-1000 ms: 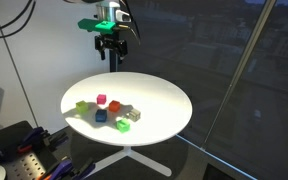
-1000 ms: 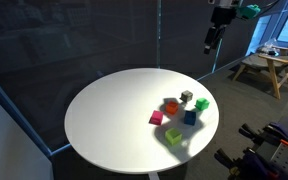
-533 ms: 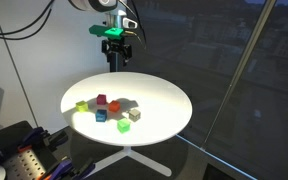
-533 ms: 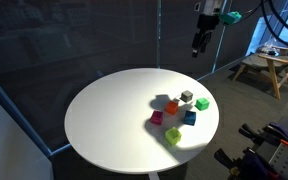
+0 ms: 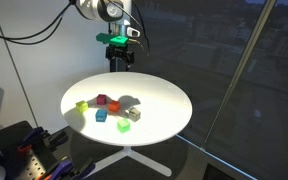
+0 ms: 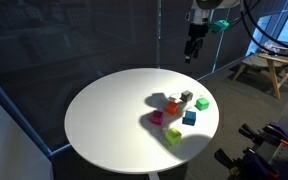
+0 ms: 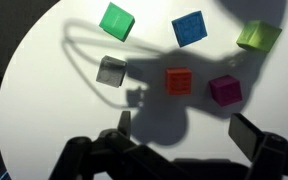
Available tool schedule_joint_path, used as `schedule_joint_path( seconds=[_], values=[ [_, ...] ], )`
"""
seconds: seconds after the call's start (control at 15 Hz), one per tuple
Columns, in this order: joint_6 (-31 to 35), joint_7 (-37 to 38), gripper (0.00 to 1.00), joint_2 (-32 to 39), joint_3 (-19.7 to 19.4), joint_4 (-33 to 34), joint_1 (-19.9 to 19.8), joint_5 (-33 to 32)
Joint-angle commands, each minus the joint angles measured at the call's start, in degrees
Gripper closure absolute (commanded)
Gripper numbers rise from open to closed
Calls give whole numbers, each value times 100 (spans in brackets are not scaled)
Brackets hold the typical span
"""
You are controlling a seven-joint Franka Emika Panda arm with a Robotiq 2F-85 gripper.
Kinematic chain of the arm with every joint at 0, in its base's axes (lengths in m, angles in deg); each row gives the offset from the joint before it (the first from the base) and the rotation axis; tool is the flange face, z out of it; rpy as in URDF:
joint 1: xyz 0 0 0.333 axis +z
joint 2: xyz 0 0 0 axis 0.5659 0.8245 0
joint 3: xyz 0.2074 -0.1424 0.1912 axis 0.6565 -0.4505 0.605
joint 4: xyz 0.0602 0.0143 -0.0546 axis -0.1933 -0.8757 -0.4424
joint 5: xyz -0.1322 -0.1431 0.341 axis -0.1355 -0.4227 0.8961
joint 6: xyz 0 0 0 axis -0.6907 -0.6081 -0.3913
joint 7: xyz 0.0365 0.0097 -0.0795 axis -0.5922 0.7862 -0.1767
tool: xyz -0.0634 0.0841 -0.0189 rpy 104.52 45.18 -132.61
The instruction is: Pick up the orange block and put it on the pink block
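While the jaws hang apart, the orange block (image 7: 178,80), an orange-red cube, sits flat on the bench (image 7: 54,95). Just beside it: pink block (image 7: 224,90).

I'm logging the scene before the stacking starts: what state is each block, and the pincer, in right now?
pincer: open, empty, above the table.
orange block: resting on table, ungripped, nothing on top.
pink block: resting on table, top bare.
blue block: resting on table, unstacked.
green block: resting on table, unstacked.
lime block: resting on table, unstacked.
grey block: resting on table, unstacked.
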State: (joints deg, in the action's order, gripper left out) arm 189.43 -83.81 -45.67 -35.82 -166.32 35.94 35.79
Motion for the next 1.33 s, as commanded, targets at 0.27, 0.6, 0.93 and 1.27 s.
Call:
schedule_joint_path(
  seconds=[0.27, 0.6, 0.93, 1.27],
  values=[
    [10, 235, 0, 312, 212, 209, -15, -208],
    [396, 426, 0, 445, 324, 115, 89, -561],
    [467, 357, 0, 604, 421, 161, 91, -591],
    [483, 322, 0, 597, 440, 82, 74, -540]
  ],
)
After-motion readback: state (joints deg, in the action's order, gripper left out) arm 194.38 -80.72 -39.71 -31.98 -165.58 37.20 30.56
